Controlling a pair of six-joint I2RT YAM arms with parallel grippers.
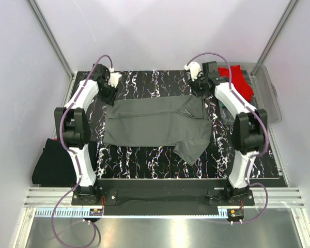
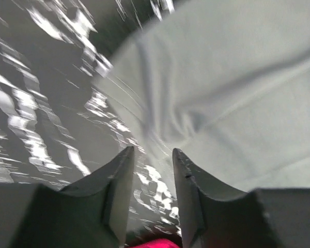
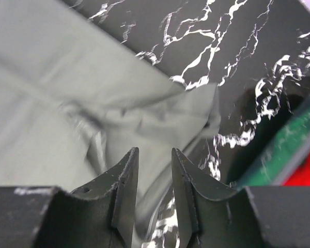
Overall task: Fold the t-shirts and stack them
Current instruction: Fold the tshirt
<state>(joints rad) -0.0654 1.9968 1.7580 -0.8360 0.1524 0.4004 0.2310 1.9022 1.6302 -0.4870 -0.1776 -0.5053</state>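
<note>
L claw [image 2: 153, 152] agape nr grey t-shirt [image 2: 227, 88] edge

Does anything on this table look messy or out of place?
Yes. The dark grey t-shirt lies mostly flat, but its sleeve at the near right sticks out crookedly. A black cloth also sits slightly over the table's left edge.

Worktop [image 1: 144, 161]: black top with white marble veining. Dark grey t-shirt [image 1: 155, 121] lies flat across the middle, long side running left to right. One sleeve [image 1: 194, 147] fans out toward the near right, and the cloth at the shirt's far right end is rumpled and folded on itself. Clear plastic tub [image 1: 268, 103] sits at the far right corner, overhanging the right edge. Black t-shirt [image 1: 54, 163] lies at the left edge near the near left corner, slightly past it; can't tell what's under it.
</note>
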